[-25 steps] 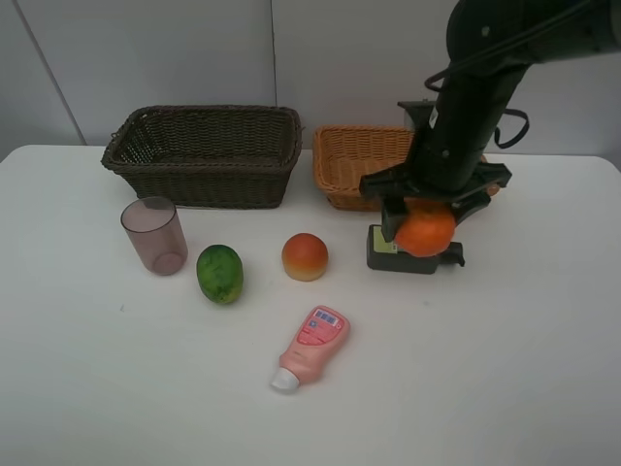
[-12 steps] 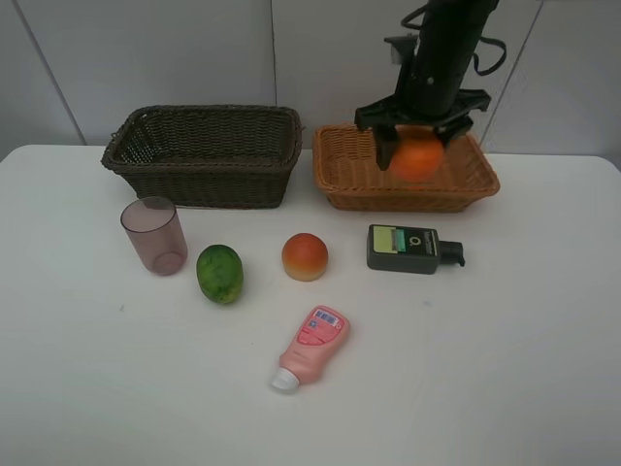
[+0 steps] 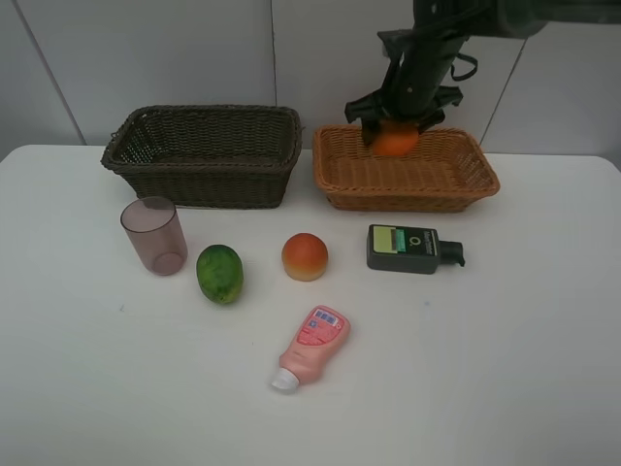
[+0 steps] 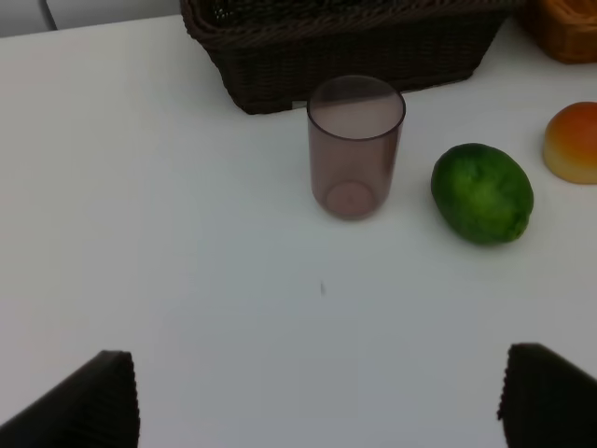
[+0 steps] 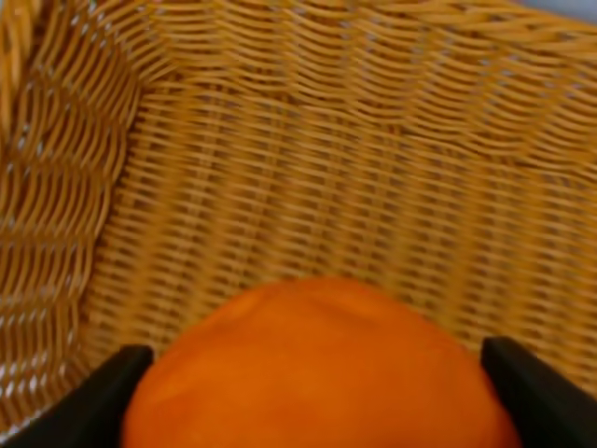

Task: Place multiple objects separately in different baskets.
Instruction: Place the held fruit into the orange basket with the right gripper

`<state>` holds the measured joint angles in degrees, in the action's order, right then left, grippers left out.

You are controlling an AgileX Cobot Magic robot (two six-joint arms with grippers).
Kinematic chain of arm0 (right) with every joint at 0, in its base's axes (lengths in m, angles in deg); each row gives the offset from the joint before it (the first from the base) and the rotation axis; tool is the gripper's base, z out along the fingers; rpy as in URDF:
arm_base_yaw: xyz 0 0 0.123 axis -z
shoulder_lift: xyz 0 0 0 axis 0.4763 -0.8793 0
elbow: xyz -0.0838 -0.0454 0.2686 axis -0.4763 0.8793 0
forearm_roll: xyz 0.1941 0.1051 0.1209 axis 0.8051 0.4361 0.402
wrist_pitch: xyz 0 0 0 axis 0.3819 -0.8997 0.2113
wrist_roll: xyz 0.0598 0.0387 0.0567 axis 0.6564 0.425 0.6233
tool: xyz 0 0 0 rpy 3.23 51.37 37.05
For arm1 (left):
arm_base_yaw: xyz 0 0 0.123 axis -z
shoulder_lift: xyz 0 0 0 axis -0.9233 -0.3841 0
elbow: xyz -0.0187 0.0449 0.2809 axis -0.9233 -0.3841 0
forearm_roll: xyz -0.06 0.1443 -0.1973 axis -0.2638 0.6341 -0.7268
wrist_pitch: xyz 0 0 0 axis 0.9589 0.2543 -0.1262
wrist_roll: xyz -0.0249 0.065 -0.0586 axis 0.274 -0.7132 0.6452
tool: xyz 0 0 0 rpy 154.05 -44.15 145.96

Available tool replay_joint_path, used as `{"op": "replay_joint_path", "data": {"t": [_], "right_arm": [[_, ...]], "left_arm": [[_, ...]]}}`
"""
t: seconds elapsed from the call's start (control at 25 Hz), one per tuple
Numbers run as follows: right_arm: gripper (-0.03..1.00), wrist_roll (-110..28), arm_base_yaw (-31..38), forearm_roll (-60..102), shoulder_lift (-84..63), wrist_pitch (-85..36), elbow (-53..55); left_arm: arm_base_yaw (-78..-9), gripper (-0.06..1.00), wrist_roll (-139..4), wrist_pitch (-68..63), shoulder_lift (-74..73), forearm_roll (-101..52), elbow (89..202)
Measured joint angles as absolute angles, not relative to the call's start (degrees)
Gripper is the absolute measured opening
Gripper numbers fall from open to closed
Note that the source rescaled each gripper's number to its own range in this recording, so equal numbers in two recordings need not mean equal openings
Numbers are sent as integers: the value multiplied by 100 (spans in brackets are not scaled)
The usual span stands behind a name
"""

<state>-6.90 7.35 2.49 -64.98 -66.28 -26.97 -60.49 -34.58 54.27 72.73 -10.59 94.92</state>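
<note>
My right gripper [image 3: 393, 131] is shut on the orange [image 3: 394, 142] and holds it over the back of the light tan basket [image 3: 466, 186]. The right wrist view shows the orange [image 5: 317, 373] between the fingers, just above the tan weave [image 5: 308, 168]. The dark brown basket [image 3: 206, 155] stands to its left. On the table lie the mauve cup [image 3: 154, 234], green fruit [image 3: 219, 273], peach-like fruit [image 3: 305, 256], dark bottle [image 3: 411, 249] and pink bottle [image 3: 310, 347]. My left gripper [image 4: 317, 401] is open above the table, short of the cup [image 4: 354, 145] and green fruit [image 4: 482, 192].
The white table [image 3: 505, 369] carries everything. A pale wall stands behind the baskets. The peach-like fruit [image 4: 574, 142] shows at the edge of the left wrist view, beside the dark basket [image 4: 354, 42].
My right gripper has lifted the orange from beside the dark bottle and carried it back over the tan basket. The left gripper has not moved.
</note>
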Motion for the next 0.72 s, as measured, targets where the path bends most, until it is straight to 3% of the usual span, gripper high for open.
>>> {"op": "replay_joint_path", "data": {"t": [0.4,0.44,0.56,0.64,0.72], "right_arm": [[30,-584,735,238,-6939,-5934,-2697],[40,-584,735,217,-6939,-5922,-2697],[82,-584,735,79,-6939,-5897,-2697],[93,-584,735,46,-6939,-5897,-2697],[97,-584,735,28,-6939,-5910,-2697]], "left_arm": [[-6049,100,-3458,5427,7273,-1059,9492],[-6049,100,-3458,5427,7273,-1059,9492],[-6049,100,-3458,5427,7273,-1059,9492],[-6049,100,-3458,5427,7273,-1059,9492],[-6049,100,-3458,5427,7273,-1059,9492]]}}
